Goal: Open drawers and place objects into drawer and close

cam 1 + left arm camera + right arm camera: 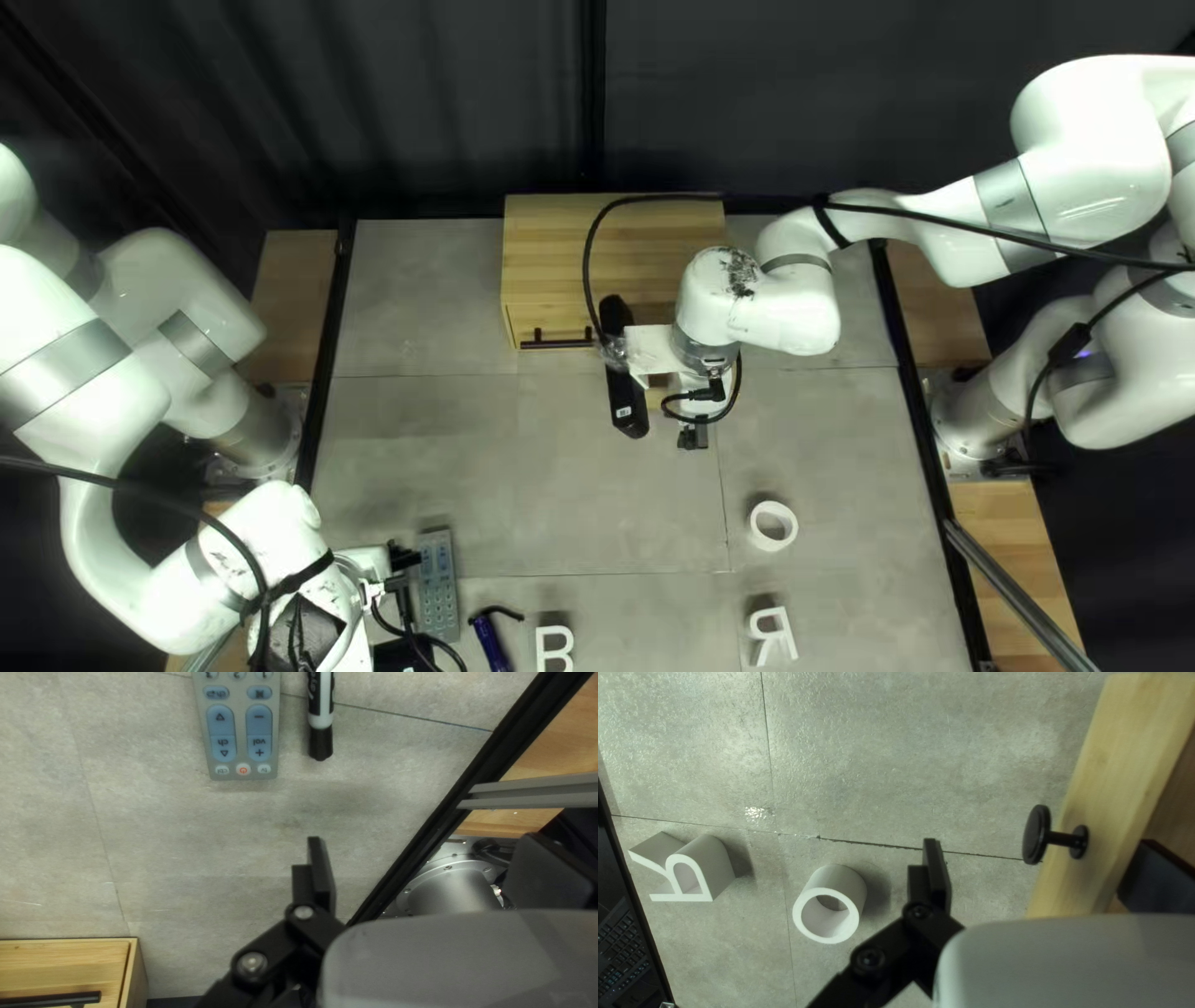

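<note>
Over the wooden cabinet's [548, 261] front, my right gripper [626, 396] hides part of a pulled-out drawer. In the right wrist view this gripper [1042, 865] is open and empty; one finger shows over the table left of the drawer [1095, 790], and its black knob [1037, 835] lies between the fingers' lines. At the near left is my left gripper [403, 652], its fingertips hidden there. The left wrist view shows that gripper [430, 852] open and empty above the table, with a grey remote [240, 740] and a marker [321, 722] ahead. A white ring [831, 905] stands beside the letter R [697, 871].
The cabinet's left drawer has a black bar handle [557, 340]. A blue object [491, 641] with a black hooked end and a white letter B [555, 647] lie near the front edge. Dark rails [915, 411] border the table; a keyboard [626, 958] shows beyond its edge.
</note>
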`<state>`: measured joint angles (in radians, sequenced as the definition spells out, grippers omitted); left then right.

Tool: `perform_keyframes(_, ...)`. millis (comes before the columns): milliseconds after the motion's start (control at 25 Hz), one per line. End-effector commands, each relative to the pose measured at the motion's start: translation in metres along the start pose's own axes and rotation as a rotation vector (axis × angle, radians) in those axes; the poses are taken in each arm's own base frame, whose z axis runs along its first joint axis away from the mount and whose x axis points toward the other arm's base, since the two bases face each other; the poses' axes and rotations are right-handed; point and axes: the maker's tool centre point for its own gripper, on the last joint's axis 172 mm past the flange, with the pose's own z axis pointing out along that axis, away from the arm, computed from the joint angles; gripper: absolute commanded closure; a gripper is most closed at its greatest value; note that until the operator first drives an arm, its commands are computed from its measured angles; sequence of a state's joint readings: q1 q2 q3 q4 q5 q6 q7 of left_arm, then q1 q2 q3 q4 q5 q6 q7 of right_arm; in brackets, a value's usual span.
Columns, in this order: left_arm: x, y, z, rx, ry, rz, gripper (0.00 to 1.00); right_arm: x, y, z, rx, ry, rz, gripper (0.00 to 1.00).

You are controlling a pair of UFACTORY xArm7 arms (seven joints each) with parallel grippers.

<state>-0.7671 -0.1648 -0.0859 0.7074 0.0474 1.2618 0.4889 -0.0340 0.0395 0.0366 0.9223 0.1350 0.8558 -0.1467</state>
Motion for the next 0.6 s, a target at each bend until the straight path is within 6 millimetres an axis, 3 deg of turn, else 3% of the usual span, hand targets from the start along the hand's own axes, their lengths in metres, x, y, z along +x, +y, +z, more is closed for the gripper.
perform_keyframes(40, 0.0000, 0.0000, 0.0000, 0.000, 0.000, 0.000, 0.00, -0.0002, -0.0015, -0.0002, 0.001, 0.001, -0.001, 0.00)
perform_keyframes(600, 0.0000, 0.0000, 0.0000, 0.000, 0.000, 0.000, 0.00, -0.0012, -0.0081, 0.0005, 0.013, -0.003, -0.001, 0.00)
